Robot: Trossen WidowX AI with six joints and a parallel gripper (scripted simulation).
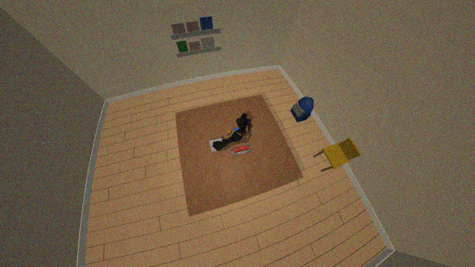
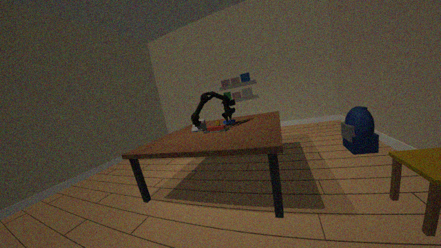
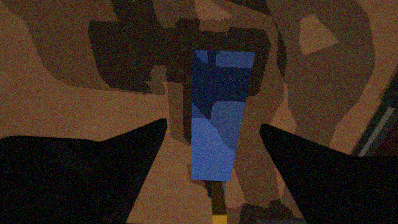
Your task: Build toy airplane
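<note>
You have the fingers spread wide and holding nothing, one on each side above the blue wing (image 3: 218, 117), which lies flat on the desk (image 3: 60, 100).

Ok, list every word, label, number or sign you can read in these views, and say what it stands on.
None can be read.
Wall shelf boxes: plain coloured faces, too blurred to show print.
Blue wing: blank.
Red fuselage: too small to tell.
</note>
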